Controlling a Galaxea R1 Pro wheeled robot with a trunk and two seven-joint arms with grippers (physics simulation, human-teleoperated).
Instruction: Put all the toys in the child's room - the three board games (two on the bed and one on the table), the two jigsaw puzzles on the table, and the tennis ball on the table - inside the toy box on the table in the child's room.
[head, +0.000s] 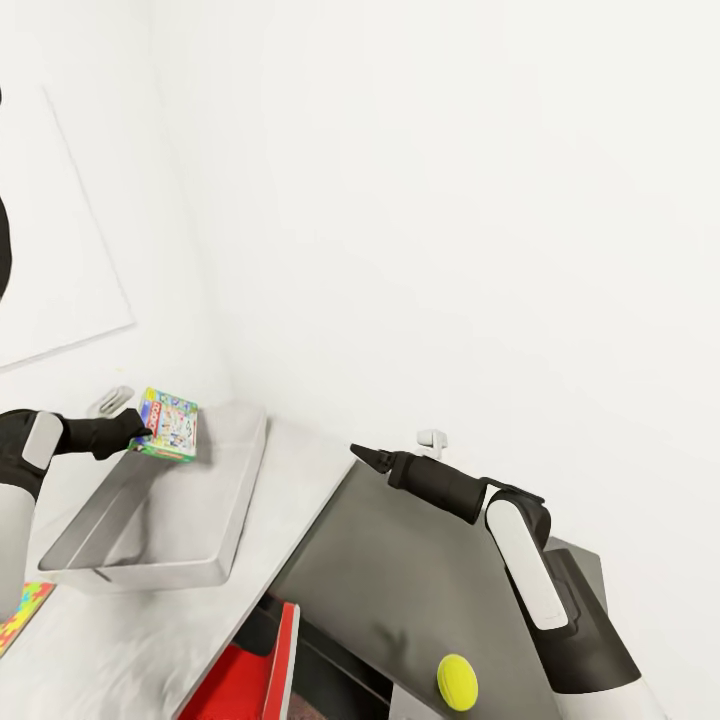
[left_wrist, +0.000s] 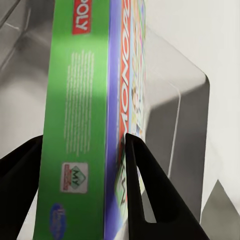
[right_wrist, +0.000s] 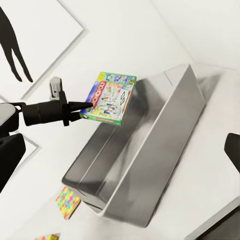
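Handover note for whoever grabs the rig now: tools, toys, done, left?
Left tool: shut on the green-edged board game, held above the toy box, not released.
Right tool: empty, over the lower dark end unit; open or shut unclear.
Tennis ball on that unit. Two jigsaw puzzles on the table beside the box. A red board game sits low at the table edge.
Done: nothing seen in the box.
Left: drop this game, then the rest.

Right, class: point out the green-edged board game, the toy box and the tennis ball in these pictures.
Green-edged board game (right_wrist: 109, 97), right wrist view: middle of its printed cover.
Toy box (head: 236, 485), head view: its sloping side wall nearest the dark end unit.
Tennis ball (head: 457, 682), head view: centre of the ball.
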